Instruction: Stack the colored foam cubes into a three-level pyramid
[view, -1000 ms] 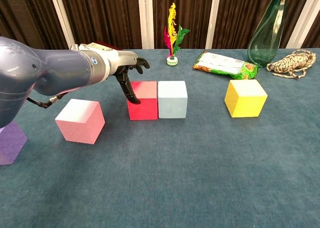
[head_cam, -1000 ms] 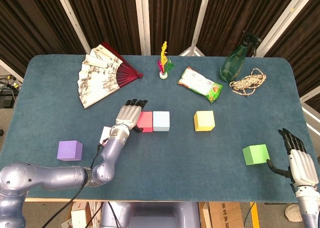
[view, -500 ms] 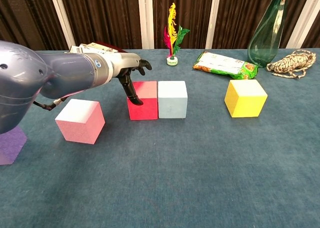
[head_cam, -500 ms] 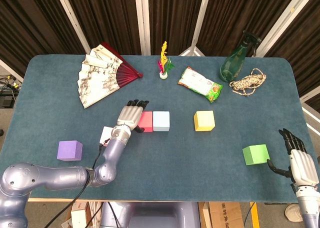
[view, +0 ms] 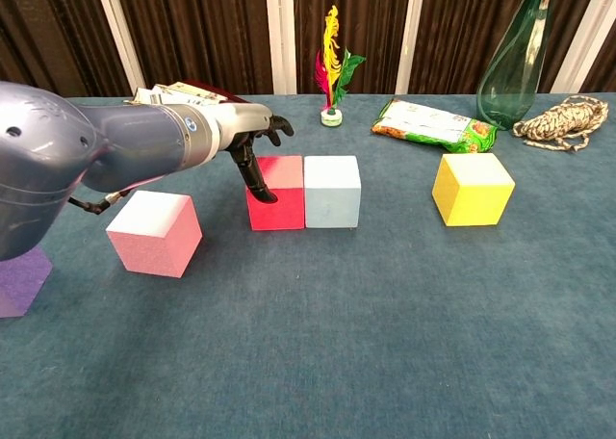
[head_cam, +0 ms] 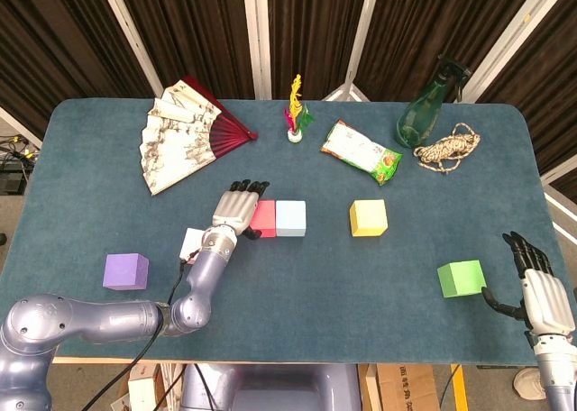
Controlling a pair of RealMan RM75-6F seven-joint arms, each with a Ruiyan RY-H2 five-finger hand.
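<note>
My right hand (head_cam: pixel 544 296) sits at the near right table edge, fingers straight and apart, nothing in it. It's parked just beside the green cube (head_cam: pixel 462 278), not touching as far as I can tell, so that one is the easy grab for this side.

Near left: purple cube (head_cam: pixel 125 270) sits alone, well apart from the rest. The pale pink cube (view: pixel 154 232) is just beside my left forearm; the head view mostly hides it under the arm.

My left hand (head_cam: pixel 237 209) is at the left face of the red cube (view: pixel 276 193). Fingers are loosely spread and pointing forward, with the thumb hanging down against the cube's front-left edge. It isn't gripping, more a side contact, probably to nudge or square the cube.

Red cube is flush against the light blue cube (view: pixel 332 191), reading as two-thirds of a base row. The yellow cube (view: pixel 472 189) lies well to the right of them, gap too wide for a base. My guess is it needs to slide in next to the blue before anything goes up. No second level yet.

Far side is clutter, out of the work zone: paper fan (head_cam: pixel 188 141), shuttlecock (head_cam: pixel 296 113), snack bag (head_cam: pixel 361 150), green bottle (head_cam: pixel 426 110), rope coil (head_cam: pixel 448 149).
</note>
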